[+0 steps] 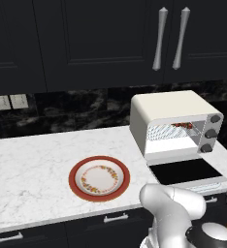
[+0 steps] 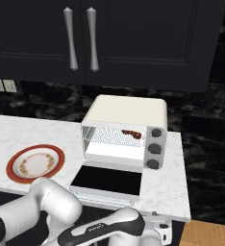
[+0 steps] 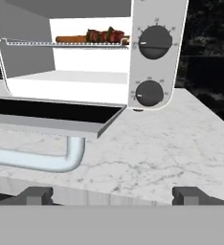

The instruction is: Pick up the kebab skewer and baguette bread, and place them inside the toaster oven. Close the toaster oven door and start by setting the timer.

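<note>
Two small dark fingertips of the gripper (image 3: 112, 195) stand far apart at the bottom of the hand view, jaws wide with only marble showing between them, gripping nothing. Ahead of and above the gripper sits the cream-white boxy toaster oven (image 3: 158, 57), its grey knobs stacked on the panel straight ahead. The toaster oven door (image 3: 51, 115), a wide dark glass panel in a cream frame, lies folded down flat, ahead of the gripper and to its left; its silver bar handle (image 3: 47, 158) curves beneath the door's front edge, just ahead of the left fingertip and apart from it. Farther ahead, inside the lit oven cavity, a wire rack carries the kebab skewer (image 3: 103, 36), a short stick strung with dark red and brown chunks, and the slim orange-brown baguette bread (image 3: 70, 38) lying end to end with it, on its left. Beneath the gripper and the oven spreads the white marble counter (image 3: 157, 148).

From the left base view, the oven (image 1: 170, 109) stands open with its door (image 1: 183, 170) lowered toward the counter edge (image 1: 33, 164). Well to the left rests a round red-rimmed plate (image 1: 99, 178) with a floral ring, bearing nothing. Black cabinets with silver handles (image 1: 171, 38) hang above.
</note>
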Motion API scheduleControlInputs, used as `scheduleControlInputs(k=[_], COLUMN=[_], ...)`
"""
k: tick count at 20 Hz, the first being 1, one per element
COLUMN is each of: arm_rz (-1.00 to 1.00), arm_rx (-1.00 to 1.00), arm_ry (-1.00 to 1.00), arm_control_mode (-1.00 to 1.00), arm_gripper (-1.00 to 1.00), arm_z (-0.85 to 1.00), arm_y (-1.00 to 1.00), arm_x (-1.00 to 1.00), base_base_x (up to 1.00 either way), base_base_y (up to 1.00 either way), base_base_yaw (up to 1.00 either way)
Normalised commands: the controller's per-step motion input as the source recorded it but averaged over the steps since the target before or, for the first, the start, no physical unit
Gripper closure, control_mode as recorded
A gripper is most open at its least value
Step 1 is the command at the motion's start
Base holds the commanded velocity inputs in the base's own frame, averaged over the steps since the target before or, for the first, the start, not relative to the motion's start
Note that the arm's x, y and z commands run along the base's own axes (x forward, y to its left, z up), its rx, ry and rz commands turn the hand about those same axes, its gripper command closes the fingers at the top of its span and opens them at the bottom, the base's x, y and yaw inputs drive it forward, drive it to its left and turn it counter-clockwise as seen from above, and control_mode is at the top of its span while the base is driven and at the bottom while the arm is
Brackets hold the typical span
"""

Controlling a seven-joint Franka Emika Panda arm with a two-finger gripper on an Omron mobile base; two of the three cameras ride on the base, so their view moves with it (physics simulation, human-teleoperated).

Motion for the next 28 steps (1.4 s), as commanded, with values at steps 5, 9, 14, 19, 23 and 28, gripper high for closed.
scheduleControlInputs(k=[5, 9, 14, 19, 23, 28], arm_rz=[0.00, 0.00, 0.00, 0.00, -0.07, -0.09], arm_rx=[0.00, -0.01, -0.02, -0.03, 0.00, 0.00], arm_ry=[0.02, 0.03, 0.06, 0.05, 0.01, 0.00], arm_control_mode=[-1.00, -1.00, -1.00, -1.00, -1.00, -1.00], arm_gripper=[-1.00, -1.00, -1.00, -1.00, -1.00, -1.00], arm_z=[-0.06, 0.00, 0.00, 0.00, 0.00, -0.09], arm_y=[0.28, 0.35, 0.34, 0.47, 0.11, -0.10], arm_x=[0.00, 0.06, 0.06, 0.12, 0.17, 0.08], base_base_x=[0.00, 0.00, 0.00, 0.00, 0.00, 0.00], base_base_y=[0.00, 0.00, 0.00, 0.00, 0.00, 0.00], base_base_yaw=[0.00, 0.00, 0.00, 0.00, 0.00, 0.00])
